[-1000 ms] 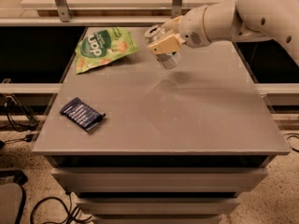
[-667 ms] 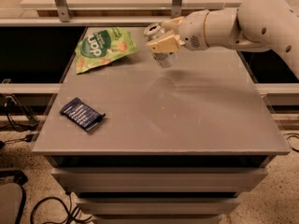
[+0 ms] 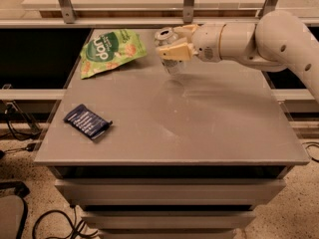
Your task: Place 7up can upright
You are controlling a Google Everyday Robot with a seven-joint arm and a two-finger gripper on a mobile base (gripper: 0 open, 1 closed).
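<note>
Logged small leftward drift of two-finger gripper (image 3: 172, 43) against frame from a second ago, with held object carried along. Found gripper closed on small silver-white aluminium 7up can (image 3: 173, 65) with green markings: clamped round mid-body by cream fingers, shiny metal top poking out up and left of them, base hanging just below. Found can leaning a little, top tipped away to left, not yet plumb. Saw base close above grey table top (image 3: 214, 128), faint shadow directly beneath; cannot tell contact from gap. Noted green snack bag with white lettering (image 3: 110, 51) lying flat to left of gripper, near but apart; flat dark blue packet (image 3: 87, 122) well apart, off toward near left corner. Judged step in hand as set-down. To do well: rotate wrist to bring can axis vertical before descent; lower straight down to full flat seating of base rim, not one edge; aim for bare patch beneath gripper, clear of green bag; open fingers only after firm seating, evenly and just enough for release; withdraw upward or back along finger line, without brushing can wall. Judged main risk: release while tilted, then toppling or rolling of light can. Further differences from earlier frames: forearm of white robot arm (image 3: 249, 36) lower and flatter to right of gripper, elbow dropped; saw no change of grip; bag and packet unmoved.
</note>
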